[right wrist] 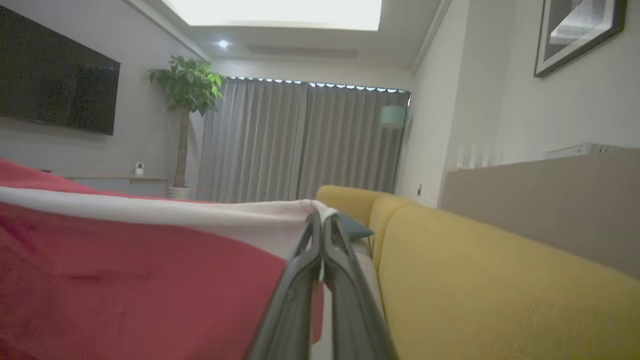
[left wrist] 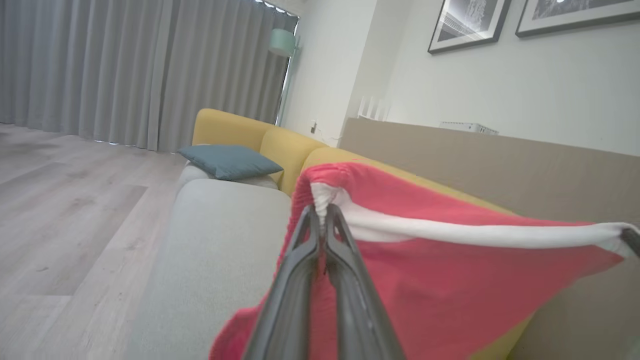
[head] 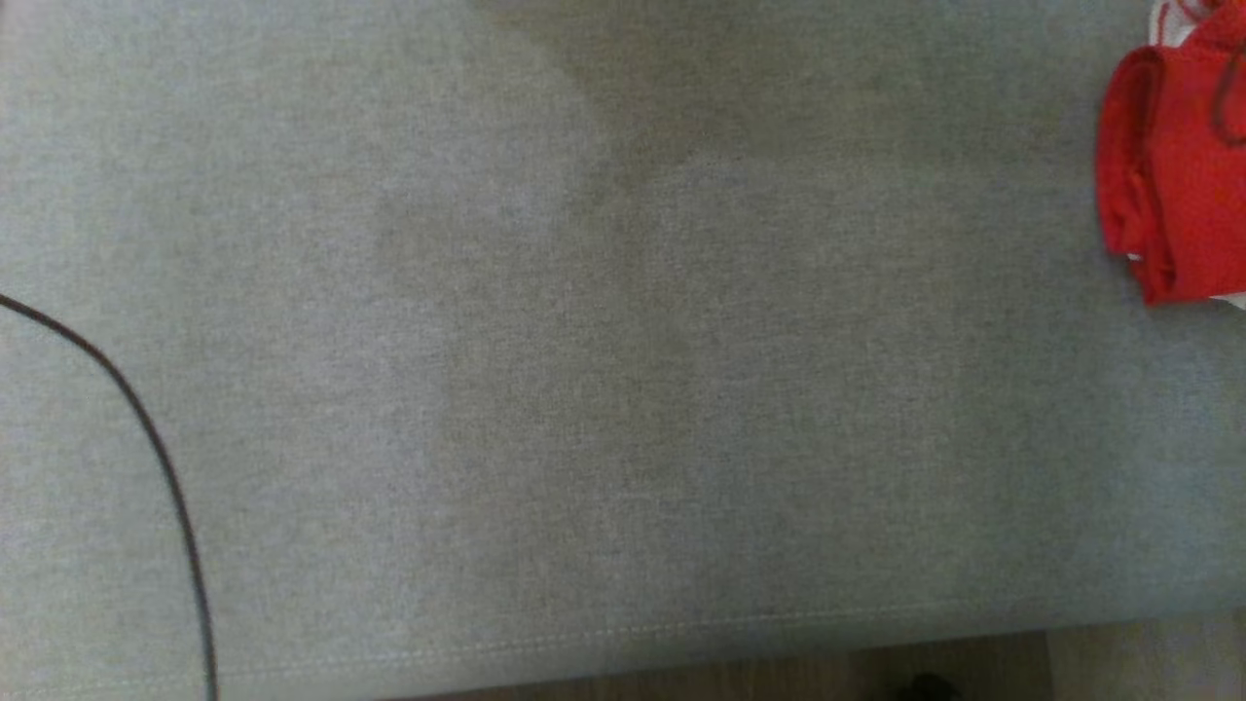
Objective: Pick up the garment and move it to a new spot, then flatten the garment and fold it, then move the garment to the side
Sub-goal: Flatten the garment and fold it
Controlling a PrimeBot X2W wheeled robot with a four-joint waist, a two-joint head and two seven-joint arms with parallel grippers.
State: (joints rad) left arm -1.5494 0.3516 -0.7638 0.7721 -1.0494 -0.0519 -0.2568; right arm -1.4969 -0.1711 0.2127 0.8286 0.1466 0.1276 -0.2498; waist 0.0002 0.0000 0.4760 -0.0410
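The garment [left wrist: 440, 280] is red with a white band [left wrist: 475, 232] along its top edge and hangs stretched in the air over the sofa. My left gripper [left wrist: 324, 210] is shut on one end of that band. At the band's other end my right gripper [right wrist: 320, 217] is shut on the garment [right wrist: 125, 280]; its dark tip also shows at the left wrist view's right edge. In the head view a bunched red cloth [head: 1173, 166] with white bits lies at the upper right on the grey seat [head: 623, 389].
A thin dark cable [head: 165, 467] curves over the seat's left part. The sofa has a yellow backrest [right wrist: 475, 280] and a blue cushion [left wrist: 227, 161] at its far end. A brown panel [left wrist: 500, 165] stands behind the sofa. Wooden floor [left wrist: 65, 210] lies beside it.
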